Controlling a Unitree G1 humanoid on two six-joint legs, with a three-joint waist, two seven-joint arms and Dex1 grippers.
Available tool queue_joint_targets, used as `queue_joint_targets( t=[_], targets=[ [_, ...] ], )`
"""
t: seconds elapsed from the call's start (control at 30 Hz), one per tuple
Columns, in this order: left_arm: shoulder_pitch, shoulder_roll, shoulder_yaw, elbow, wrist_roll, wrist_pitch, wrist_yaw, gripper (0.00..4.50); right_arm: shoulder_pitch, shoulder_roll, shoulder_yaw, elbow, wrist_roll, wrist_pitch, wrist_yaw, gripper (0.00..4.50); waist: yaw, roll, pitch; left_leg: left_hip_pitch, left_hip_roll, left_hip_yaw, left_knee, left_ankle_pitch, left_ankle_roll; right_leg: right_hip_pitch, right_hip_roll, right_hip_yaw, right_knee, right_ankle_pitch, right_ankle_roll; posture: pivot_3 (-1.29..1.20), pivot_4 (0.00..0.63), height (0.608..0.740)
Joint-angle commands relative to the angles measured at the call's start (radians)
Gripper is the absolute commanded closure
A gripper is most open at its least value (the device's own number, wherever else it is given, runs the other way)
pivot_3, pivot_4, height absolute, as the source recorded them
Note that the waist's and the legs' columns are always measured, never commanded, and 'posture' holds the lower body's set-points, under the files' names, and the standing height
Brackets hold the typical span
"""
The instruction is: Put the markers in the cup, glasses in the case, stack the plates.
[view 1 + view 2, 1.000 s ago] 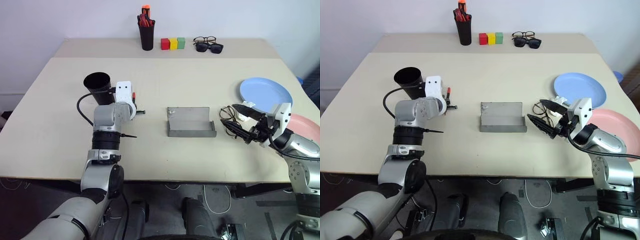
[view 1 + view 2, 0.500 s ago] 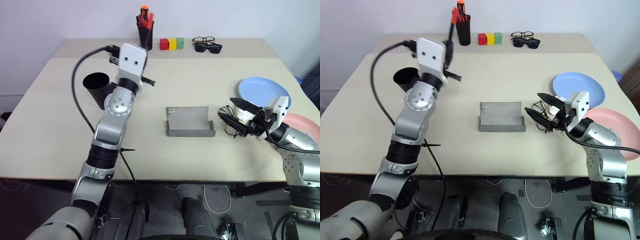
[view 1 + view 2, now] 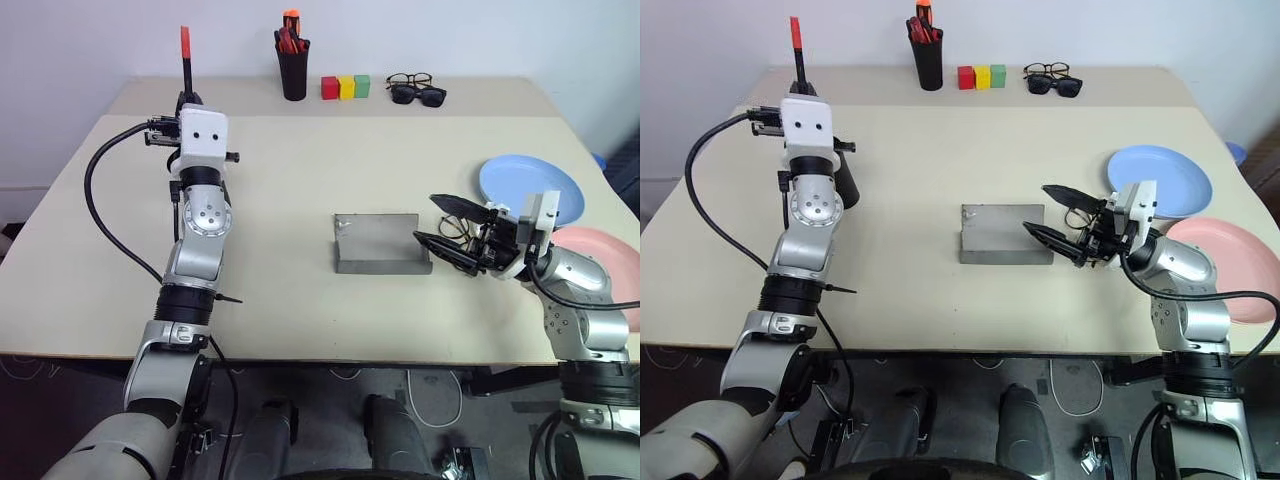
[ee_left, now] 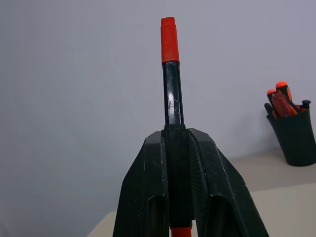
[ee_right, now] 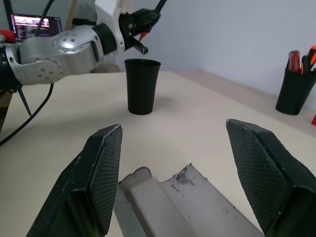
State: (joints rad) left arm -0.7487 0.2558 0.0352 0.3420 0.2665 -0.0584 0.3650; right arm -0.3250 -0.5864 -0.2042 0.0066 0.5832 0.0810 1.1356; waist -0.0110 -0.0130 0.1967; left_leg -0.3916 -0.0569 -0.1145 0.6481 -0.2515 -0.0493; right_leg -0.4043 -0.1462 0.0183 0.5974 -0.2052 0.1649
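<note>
**A:** Plain pale wall behind, beige table in front; start at the left edge, what does the coming move turn on?

**B:** The left gripper is clenched on the marker, the black one with the red cap; its long axis stands about upright, cap uppermost, raised well off the table; the cup stands below it, near the left edge, mouth up, with that forearm partly hiding it from the head; so I judge the cup lies down from the claw and a little to the side, and the left arm is by far the nearer.

**A:** And the middle?

**B:** The case lies open, its length running parallel to the near edge; just right of it hangs the right gripper, fingers spread wide, pointing at the case; the glasses show as thin wire among those fingers; whether they are carried or lying on the table I cannot tell.

**A:** Right edge?

**B:** The blue plate and the pink plate lie side by side, not stacked.

**A:** Far edge?

**B:** A pen holder, coloured blocks and sunglasses, well apart from both arms.
</note>
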Motion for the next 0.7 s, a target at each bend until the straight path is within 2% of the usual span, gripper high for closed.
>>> queue_joint_targets(
  t=[0.03, 0.23, 0.7],
  targets=[
    [-0.018, 0.015, 0.014, -0.007, 0.018, -0.026, 0.017, 4.43, -0.016, 0.005, -0.008, -0.013, 0.01, -0.016, 0.003, 1.07, 0.0, 0.0, 0.0, 0.0, 0.0, 0.0, 0.0, 0.0, 0.0, 0.0, 0.0, 0.0, 0.0, 0.0, 0.0, 0.0, 0.15, 0.739],
    [0.006, 0.033, 0.012, 0.042, 0.035, -0.067, 0.038, 4.43, -0.003, -0.001, -0.02, -0.013, 0.01, -0.019, 0.001, 1.07, 0.0, 0.0, 0.0, 0.0, 0.0, 0.0, 0.0, 0.0, 0.0, 0.0, 0.0, 0.0, 0.0, 0.0, 0.0, 0.0, 0.15, 0.739],
    [-0.042, 0.034, -0.008, 0.264, 0.049, -0.197, 0.091, 4.43, 0.043, -0.019, -0.058, -0.038, 0.01, -0.027, -0.021, 1.07, 0.001, 0.0, 0.0, 0.0, 0.0, 0.0, 0.0, 0.0, 0.0, 0.0, 0.0, 0.0, 0.0, 0.0, 0.0, 0.0, 0.15, 0.739]
  ],
)
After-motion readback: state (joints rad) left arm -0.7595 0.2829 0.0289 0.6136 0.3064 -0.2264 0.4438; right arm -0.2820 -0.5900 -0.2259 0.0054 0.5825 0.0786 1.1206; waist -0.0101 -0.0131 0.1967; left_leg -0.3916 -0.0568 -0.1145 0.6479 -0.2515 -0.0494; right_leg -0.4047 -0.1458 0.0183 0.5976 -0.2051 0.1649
